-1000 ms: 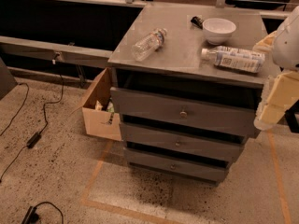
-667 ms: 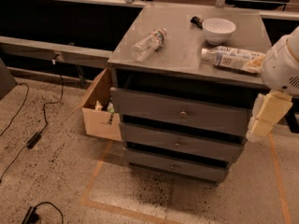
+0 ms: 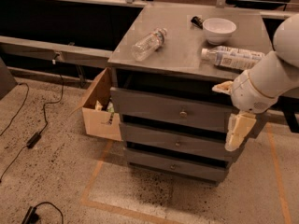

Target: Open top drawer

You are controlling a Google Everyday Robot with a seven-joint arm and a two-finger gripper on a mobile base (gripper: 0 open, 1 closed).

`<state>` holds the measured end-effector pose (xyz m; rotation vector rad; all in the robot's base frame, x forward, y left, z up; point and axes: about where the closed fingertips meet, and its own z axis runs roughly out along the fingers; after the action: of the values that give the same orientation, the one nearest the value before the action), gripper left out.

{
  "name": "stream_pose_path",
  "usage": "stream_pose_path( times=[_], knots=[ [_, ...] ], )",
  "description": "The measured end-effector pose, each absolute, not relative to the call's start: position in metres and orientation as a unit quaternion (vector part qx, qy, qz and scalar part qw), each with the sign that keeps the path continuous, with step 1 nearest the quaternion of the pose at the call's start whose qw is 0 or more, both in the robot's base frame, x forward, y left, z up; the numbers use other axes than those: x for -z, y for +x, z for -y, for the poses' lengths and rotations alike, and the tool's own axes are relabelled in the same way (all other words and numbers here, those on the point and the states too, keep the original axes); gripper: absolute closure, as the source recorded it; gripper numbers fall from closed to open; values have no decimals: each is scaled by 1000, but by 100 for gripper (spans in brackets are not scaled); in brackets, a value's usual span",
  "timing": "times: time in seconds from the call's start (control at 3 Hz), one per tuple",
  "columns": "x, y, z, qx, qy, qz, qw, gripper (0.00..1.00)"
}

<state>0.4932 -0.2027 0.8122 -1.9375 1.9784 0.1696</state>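
Note:
The top drawer (image 3: 154,105) is the tallest dark-grey front of three on the cabinet, and it sits closed and flush. Its small round metal knob (image 3: 183,112) is at the centre. My gripper (image 3: 239,130) is cream-coloured and hangs down from the white arm (image 3: 266,80) at the right. It sits in front of the right end of the top and middle drawer fronts, to the right of the knob and slightly lower. It holds nothing that I can see.
On the cabinet top (image 3: 182,45) lie a clear bottle (image 3: 147,43), a labelled bottle (image 3: 232,57), a white bowl (image 3: 219,29) and a small dark object (image 3: 196,21). A cardboard box (image 3: 99,108) stands left of the cabinet. Cables (image 3: 32,139) and orange tape (image 3: 96,171) lie on the floor.
My arm and gripper have moved left and down, from beyond the cabinet's right edge to in front of the right end of the drawer fronts. The drawers have not moved.

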Motion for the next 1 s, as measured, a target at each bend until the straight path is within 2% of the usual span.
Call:
stream_pose_path(
  times=[1.0],
  knots=[
    [-725,568,198,-22,-688,-703,182,0]
  ],
)
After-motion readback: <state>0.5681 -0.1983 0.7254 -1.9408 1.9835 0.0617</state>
